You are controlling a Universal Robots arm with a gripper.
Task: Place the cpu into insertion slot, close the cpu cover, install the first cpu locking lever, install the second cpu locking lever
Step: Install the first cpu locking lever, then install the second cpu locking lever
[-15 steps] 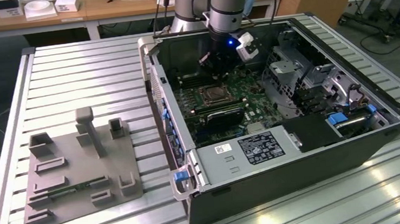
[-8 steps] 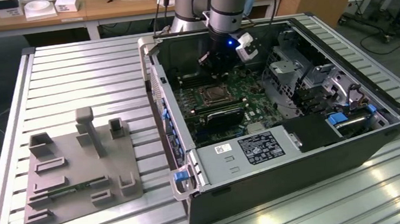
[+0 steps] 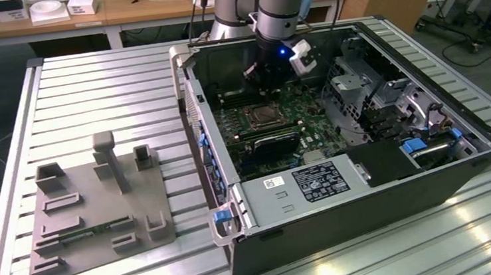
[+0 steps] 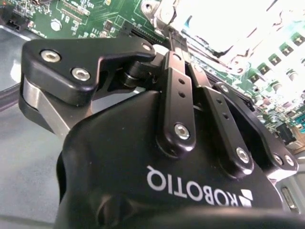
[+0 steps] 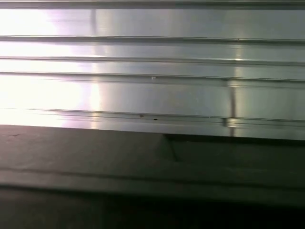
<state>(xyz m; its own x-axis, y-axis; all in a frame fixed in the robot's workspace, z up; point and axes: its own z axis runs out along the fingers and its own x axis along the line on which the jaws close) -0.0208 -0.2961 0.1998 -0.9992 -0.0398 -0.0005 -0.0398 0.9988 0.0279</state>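
In the exterior view my gripper (image 3: 256, 82) hangs inside the open computer case (image 3: 350, 215), low over the green motherboard (image 3: 300, 102) and just behind the insertion slot (image 3: 264, 116). The slot's silvery frame, the cpu cover (image 3: 262, 109), lies flat around a darker centre. I cannot tell the cpu apart from that centre. In the second wrist view my gripper (image 4: 172, 36) has its two black fingers (image 4: 177, 90) pressed together, shut, with the tips right at the edge of the glaring silvery socket (image 4: 224, 28). Nothing is pinched between the tips. The locking levers are too small to make out.
A grey fixture plate (image 3: 91, 204) with upright holders lies on the slatted aluminium table (image 3: 108, 89) at the exterior view's left. In the case sit a labelled power supply (image 3: 316, 181), a drive cage (image 3: 375, 93) and blue latches (image 3: 416, 146). The first wrist view faces table slats (image 5: 152, 90).
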